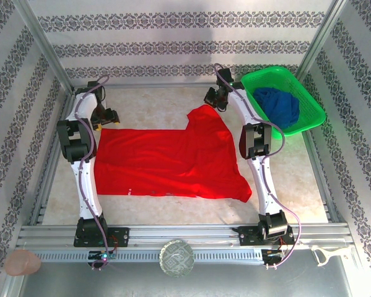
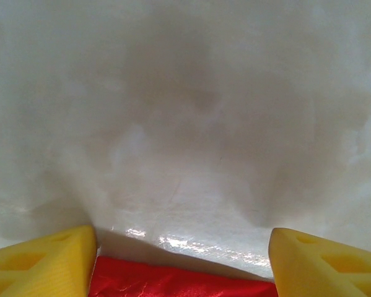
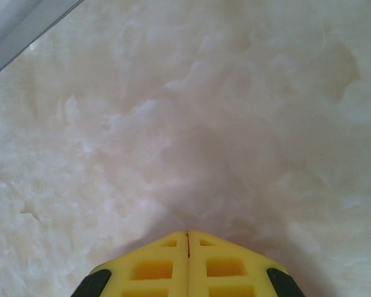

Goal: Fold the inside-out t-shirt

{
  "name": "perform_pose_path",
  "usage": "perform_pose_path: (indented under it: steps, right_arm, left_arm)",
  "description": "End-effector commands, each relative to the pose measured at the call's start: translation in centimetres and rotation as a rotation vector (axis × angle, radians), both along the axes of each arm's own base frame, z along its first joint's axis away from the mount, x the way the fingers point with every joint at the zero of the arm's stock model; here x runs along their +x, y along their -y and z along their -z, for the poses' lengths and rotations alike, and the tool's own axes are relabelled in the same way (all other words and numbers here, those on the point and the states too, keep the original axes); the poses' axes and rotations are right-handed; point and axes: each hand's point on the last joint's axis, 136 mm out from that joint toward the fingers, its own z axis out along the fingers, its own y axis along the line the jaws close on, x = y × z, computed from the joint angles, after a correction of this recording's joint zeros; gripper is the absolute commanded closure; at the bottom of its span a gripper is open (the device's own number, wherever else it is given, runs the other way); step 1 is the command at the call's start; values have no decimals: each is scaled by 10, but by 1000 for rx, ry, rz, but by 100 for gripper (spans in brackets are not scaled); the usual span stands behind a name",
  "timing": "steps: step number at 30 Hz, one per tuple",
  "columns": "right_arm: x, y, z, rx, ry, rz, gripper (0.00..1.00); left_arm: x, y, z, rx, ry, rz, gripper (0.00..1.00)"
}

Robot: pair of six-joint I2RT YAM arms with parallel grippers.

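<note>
With the plain bright red cloth t-shirt (image 1: 166,158) spread flat on the pale table (image 1: 148,102), the left gripper (image 2: 182,247), jaws spread astride its ten-o'clock edge, should reach deeper before closing, while the right gripper (image 3: 187,238), jaws pressed together at one o'clock, pinches the cloth.

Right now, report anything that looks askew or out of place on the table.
The red t-shirt is askew: its left part lies flat, but its right side peaks toward the right hand and its near right corner juts out. Nothing looks spilled or damaged.
</note>
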Motion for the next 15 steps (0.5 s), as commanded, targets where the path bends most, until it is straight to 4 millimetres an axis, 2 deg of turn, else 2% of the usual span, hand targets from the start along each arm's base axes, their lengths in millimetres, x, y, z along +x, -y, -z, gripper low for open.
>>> perform_pose_path:
  steps: [1,3,5,7,9,11,15]
  right_arm:
    - [-1,-4,-32,26,35,-1,100]
    - [-1,-5,-37,29,43,-2,100]
    - [-1,-5,-43,31,51,-4,100]
    - [-2,-6,-49,39,58,-8,100]
    - [-3,-7,-56,44,66,-13,100]
    - [-4,-7,-65,48,78,-18,100]
    - [-9,-7,-87,54,105,-26,100]
  left_arm:
    - [-8,4,10,-1,-47,21,34]
    - [-7,4,11,-4,-48,21,39]
    - [-7,6,12,-11,-48,23,49]
    - [-6,7,13,-21,-44,24,64]
    - [-6,8,11,-26,-40,25,85]
    - [-5,8,7,-25,-31,25,100]
    - [-3,6,-14,-15,17,3,100]
